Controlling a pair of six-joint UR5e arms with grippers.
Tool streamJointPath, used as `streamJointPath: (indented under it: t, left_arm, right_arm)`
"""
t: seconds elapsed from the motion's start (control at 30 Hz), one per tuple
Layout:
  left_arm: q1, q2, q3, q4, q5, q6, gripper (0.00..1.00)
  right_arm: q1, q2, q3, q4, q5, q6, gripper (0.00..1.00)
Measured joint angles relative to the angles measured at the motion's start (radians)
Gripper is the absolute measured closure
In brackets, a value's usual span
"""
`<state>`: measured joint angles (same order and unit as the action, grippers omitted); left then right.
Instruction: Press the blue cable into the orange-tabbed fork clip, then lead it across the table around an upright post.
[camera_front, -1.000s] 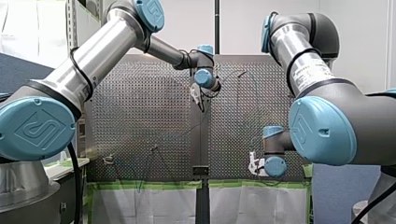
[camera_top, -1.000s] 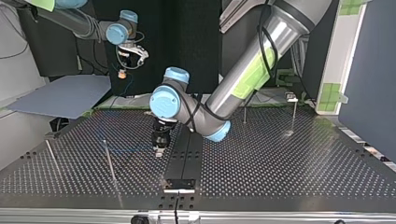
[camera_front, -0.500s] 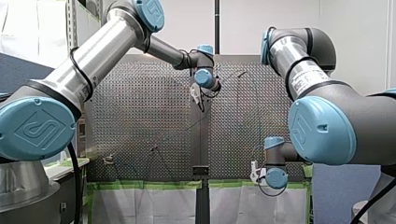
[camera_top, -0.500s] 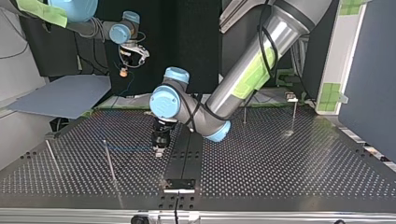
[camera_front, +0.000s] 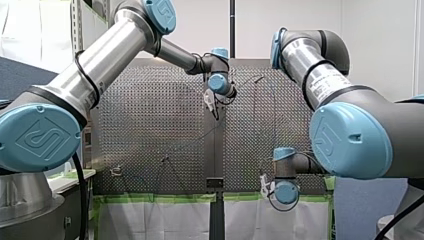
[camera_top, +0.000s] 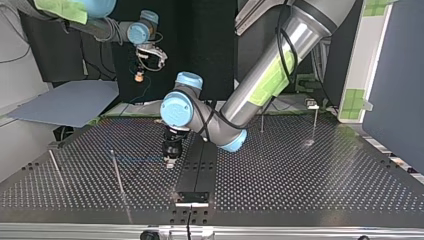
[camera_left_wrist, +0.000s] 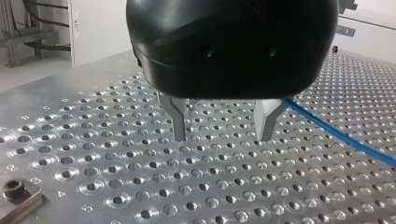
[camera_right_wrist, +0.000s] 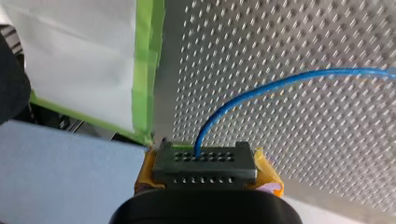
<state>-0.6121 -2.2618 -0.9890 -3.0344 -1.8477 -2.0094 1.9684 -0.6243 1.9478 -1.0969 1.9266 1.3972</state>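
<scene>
Change: over the last second my right gripper has slid toward the top view's right. In the front view it has drifted left and lower, and it hangs off the table's edge by the green tape.
Unchanged: my left gripper stays planted low over the perforated table, near its middle.
Right claw: clenched on the blue cable, which comes out between its yellow-orange pads and arcs out over the table.
Left claw: released, with its metal fingers apart and nothing between them. The cable runs off just beside one finger; I cannot tell whether it touches.
Cable's place: one end is in the right claw, off the table. A faint stretch lies on the table between the left gripper and an upright post.
Clip: no orange-tabbed fork clip can be made out.
Meaning: the right arm is probably hauling the cable sideways to set its line. The routing round the post looks not yet done.
</scene>
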Motion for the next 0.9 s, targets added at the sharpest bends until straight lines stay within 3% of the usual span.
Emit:
streamJointPath:
  t: [0.07, 0.17, 0.3, 0.5, 0.7, 0.9]
  left_arm:
    - [0.000, 0.000, 0.000, 0.000, 0.000, 0.000, 0.28]
    - [0.000, 0.000, 0.000, 0.000, 0.000, 0.000, 0.28]
    - [0.000, 0.000, 0.000, 0.000, 0.000, 0.000, 0.28]
    - [0.000, 0.000, 0.000, 0.000, 0.000, 0.000, 0.28]
    - [0.000, 0.000, 0.000, -0.002, 0.000, 0.002, 0.28]
    - [0.000, 0.000, 0.000, -0.007, 0.000, 0.003, 0.28]
  right_arm:
    - [0.018, 0.000, 0.000, 0.000, 0.002, -0.004, 1.00]
    - [0.028, 0.000, 0.002, -0.001, 0.004, -0.005, 1.00]
    - [0.027, 0.002, 0.006, -0.001, 0.009, 0.003, 1.00]
    - [0.015, 0.030, 0.007, -0.011, 0.022, 0.031, 1.00]
    - [-0.031, 0.085, -0.019, -0.035, 0.018, 0.084, 1.00]
    - [-0.088, 0.142, -0.064, 0.002, -0.004, 0.142, 1.00]
